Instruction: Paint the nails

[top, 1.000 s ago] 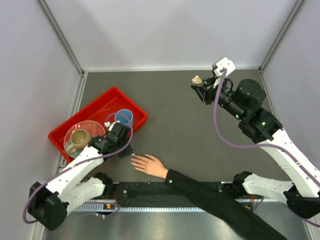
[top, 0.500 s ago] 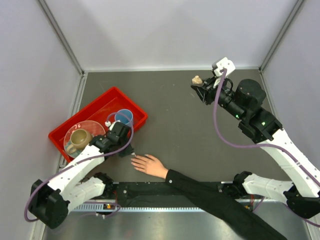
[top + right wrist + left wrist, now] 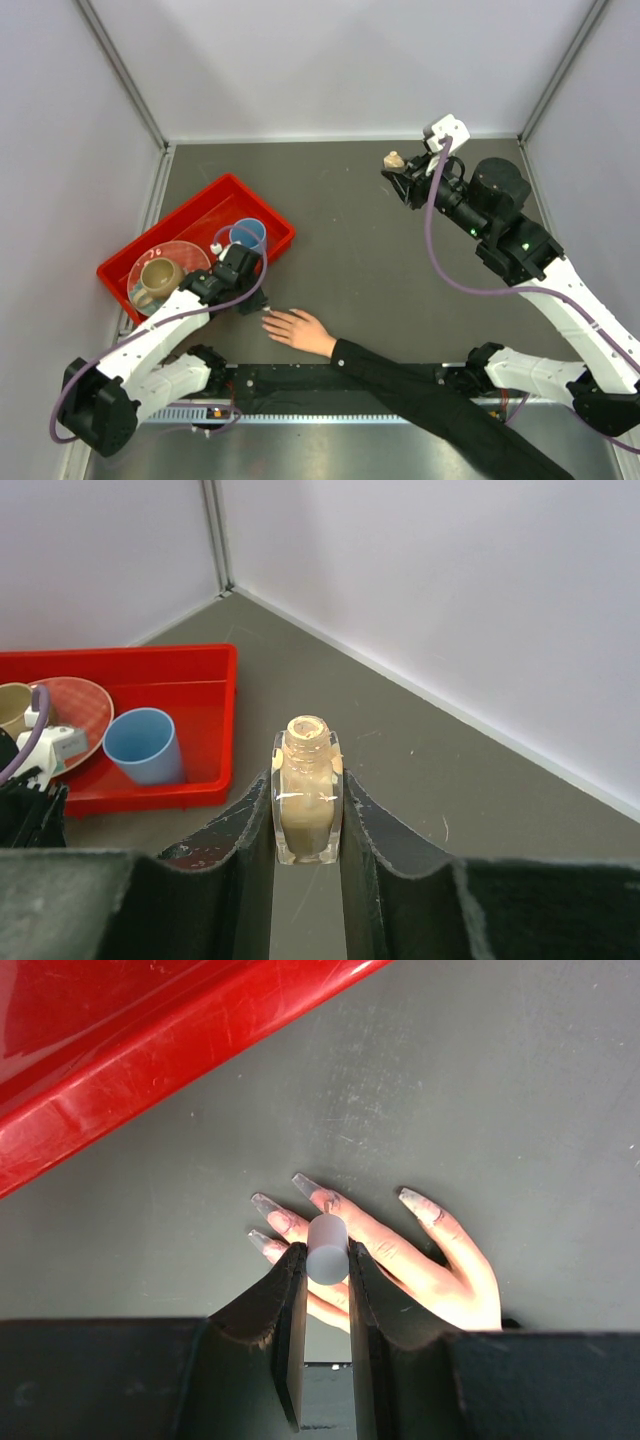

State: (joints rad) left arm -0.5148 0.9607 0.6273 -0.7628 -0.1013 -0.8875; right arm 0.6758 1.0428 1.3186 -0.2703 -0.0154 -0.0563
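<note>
A flesh-toned hand [image 3: 302, 331] with a black sleeve [image 3: 400, 378] lies flat near the table's front, fingers spread to the left. Its long pale nails [image 3: 306, 1185] show in the left wrist view. My left gripper [image 3: 327, 1256] hovers just over those fingers, shut on a small grey cylinder, the brush handle [image 3: 327, 1248], which points down at the index finger; the brush tip is hidden. Far back on the right, my right gripper [image 3: 308, 785] is shut on an uncapped bottle of tan polish [image 3: 308, 792], held upright above the table [image 3: 394, 160].
A red tray [image 3: 195, 210] sits at the left, close behind the left gripper [image 3: 256, 303]. It holds a blue cup [image 3: 249, 236], a tan mug [image 3: 157, 278] and a pink plate [image 3: 183, 253]. Grey walls close in the table on three sides.
</note>
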